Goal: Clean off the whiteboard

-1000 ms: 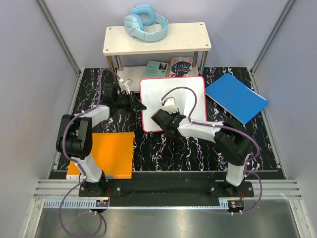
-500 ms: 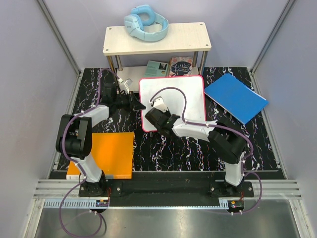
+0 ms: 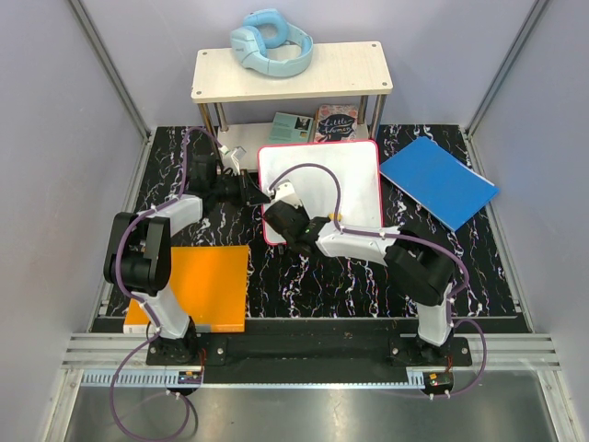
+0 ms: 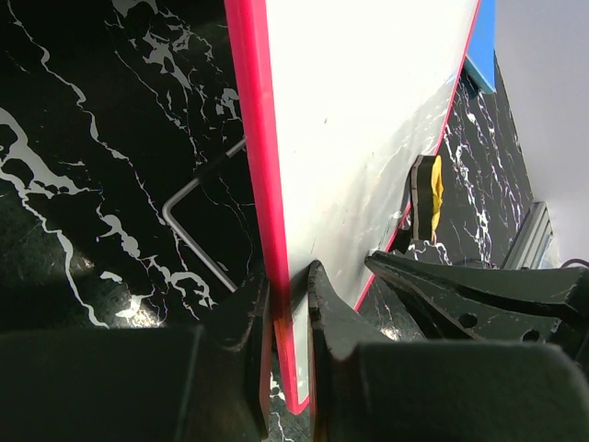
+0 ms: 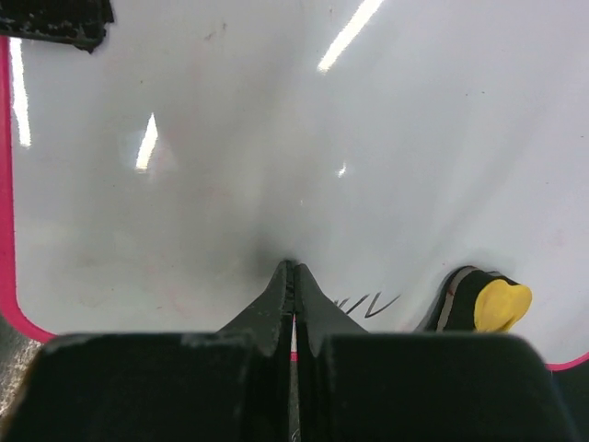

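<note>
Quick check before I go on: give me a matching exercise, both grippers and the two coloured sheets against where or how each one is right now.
Things:
1 left gripper
2 right gripper
3 orange sheet
4 blue sheet

Place or state:
A right of the whiteboard
B shut, tips at the whiteboard's white face
C near left, apart from the whiteboard
D shut on the whiteboard's pink rim

Pairs: 1-D, 2-B, 3-C, 4-A

text readable: we find none | whiteboard: we see a few dark pen strokes just right of the right gripper tips, no word legible | book cover beyond the board: lettering too small
</note>
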Robot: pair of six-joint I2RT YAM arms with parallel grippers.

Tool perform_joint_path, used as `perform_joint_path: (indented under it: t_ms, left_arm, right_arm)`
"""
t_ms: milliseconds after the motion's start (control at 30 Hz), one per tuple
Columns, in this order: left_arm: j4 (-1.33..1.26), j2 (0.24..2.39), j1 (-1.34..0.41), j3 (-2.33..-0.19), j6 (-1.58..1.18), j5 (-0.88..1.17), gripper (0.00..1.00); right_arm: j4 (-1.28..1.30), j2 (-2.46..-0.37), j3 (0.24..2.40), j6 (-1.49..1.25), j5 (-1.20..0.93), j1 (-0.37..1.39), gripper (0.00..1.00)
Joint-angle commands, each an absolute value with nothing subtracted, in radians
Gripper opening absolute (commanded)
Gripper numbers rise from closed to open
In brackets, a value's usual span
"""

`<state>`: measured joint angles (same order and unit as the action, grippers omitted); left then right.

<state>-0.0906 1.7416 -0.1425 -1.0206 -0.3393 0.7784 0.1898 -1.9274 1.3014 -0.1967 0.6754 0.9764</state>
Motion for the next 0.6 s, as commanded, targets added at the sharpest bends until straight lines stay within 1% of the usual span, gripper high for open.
perform_joint_path:
  t_ms: [0, 33, 67, 100, 133, 167, 200, 233, 267, 400, 500, 533, 567]
  left_arm:
    - [-0.101, 1.726, -0.118, -1.017, -0.249, 0.657, 0.0]
    - [-0.1, 1.726, -0.118, -1.017, -0.249, 0.658, 0.0]
    - [-0.1, 1.726, -0.118, -1.019, -0.249, 0.657, 0.0]
    - [-0.098, 1.726, -0.12, -1.017, -0.247, 0.655, 0.0]
    - [-0.098, 1.724, -0.118, -1.019, -0.247, 0.655, 0.0]
    - [-0.097, 1.723, -0.12, -1.017, -0.247, 0.657, 0.0]
    - [-0.098, 1.723, -0.118, -1.017, -0.245, 0.657, 0.0]
    - [-0.098, 1.723, -0.118, -1.017, -0.245, 0.655, 0.0]
    - [-0.097, 1.723, -0.118, -1.019, -0.244, 0.655, 0.0]
    - [-0.092, 1.726, -0.123, -1.022, -0.241, 0.655, 0.0]
    - [-0.087, 1.727, -0.124, -1.025, -0.238, 0.657, 0.0]
    - [-0.089, 1.727, -0.126, -1.025, -0.238, 0.657, 0.0]
    - [-0.087, 1.729, -0.124, -1.025, -0.238, 0.657, 0.0]
  right_arm:
    - [0.207, -1.881, 1.295, -0.25, 0.732, 0.977, 0.01]
    - [0.227, -1.856, 1.289, -0.258, 0.732, 0.977, 0.05]
    - [0.239, -1.844, 1.286, -0.274, 0.726, 0.976, 0.15]
    - [0.248, -1.83, 1.281, -0.281, 0.712, 0.971, 0.4]
    - [0.267, -1.803, 1.266, -0.288, 0.695, 0.968, 0.53]
    - [0.275, -1.789, 1.256, -0.301, 0.678, 0.963, 0.62]
    - [0.285, -1.773, 1.249, -0.308, 0.669, 0.954, 0.78]
    - [0.288, -1.743, 1.227, -0.319, 0.655, 0.948, 0.82]
    - [0.297, -1.729, 1.22, -0.33, 0.657, 0.943, 0.86]
    - [0.322, -1.663, 1.181, -0.365, 0.635, 0.91, 0.86]
    - [0.333, -1.641, 1.157, -0.385, 0.612, 0.874, 0.82]
    - [0.336, -1.637, 1.144, -0.394, 0.601, 0.862, 0.77]
    - [0.334, -1.635, 1.137, -0.405, 0.594, 0.845, 0.74]
